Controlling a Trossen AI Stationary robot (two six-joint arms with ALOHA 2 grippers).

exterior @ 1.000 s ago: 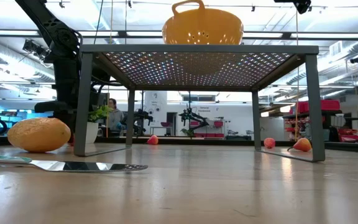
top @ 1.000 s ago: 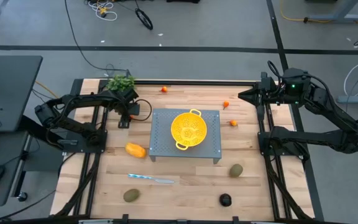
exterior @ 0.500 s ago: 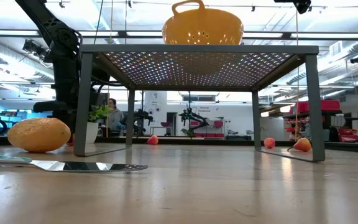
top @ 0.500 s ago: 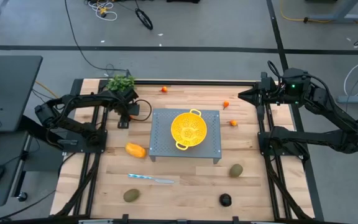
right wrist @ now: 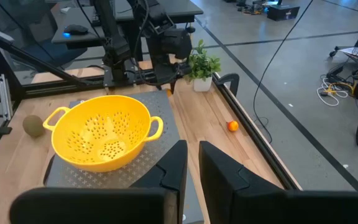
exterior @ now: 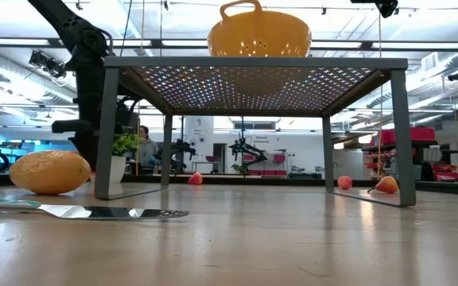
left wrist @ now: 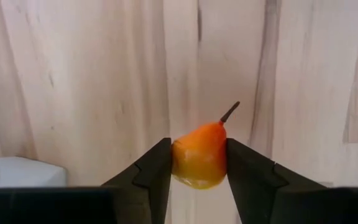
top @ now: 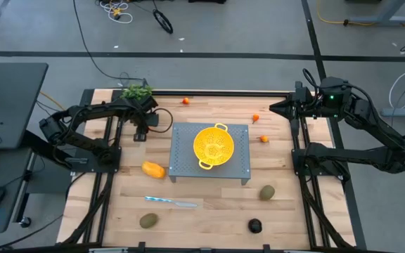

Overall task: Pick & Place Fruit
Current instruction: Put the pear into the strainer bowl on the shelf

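My left gripper (top: 140, 133) stands at the table's far left, beside the grey perforated stand (top: 239, 169), shut on a small orange pear-shaped fruit (left wrist: 199, 158) with a dark stem. More fruit lies on the wood: a yellow-orange oblong (top: 153, 169), two brownish-green ovals (top: 267, 192) (top: 148, 221), a blackish round one (top: 255, 225) and three tiny orange-red balls (top: 185, 101) (top: 256, 118) (top: 264, 139). My right gripper (right wrist: 192, 165) hangs shut and high at the far right, holding nothing. My left gripper pinches the small orange fruit between its two fingers, one on each side of its rounded body (left wrist: 179, 163). The fingers come from above, pointing steeply down. The stem end (left wrist: 230, 112) points away past the fingertips. Whether the fruit is clear of the wood I cannot tell.
A yellow colander (top: 211, 146) sits on top of the grey stand at the table's middle. A silvery knife (top: 171, 202) lies near the front left. A small potted green plant (top: 137, 92) stands at the far left edge, just behind my left gripper.
My left arm has risen a little with the small orange fruit between its fingers. My right arm has kept still.
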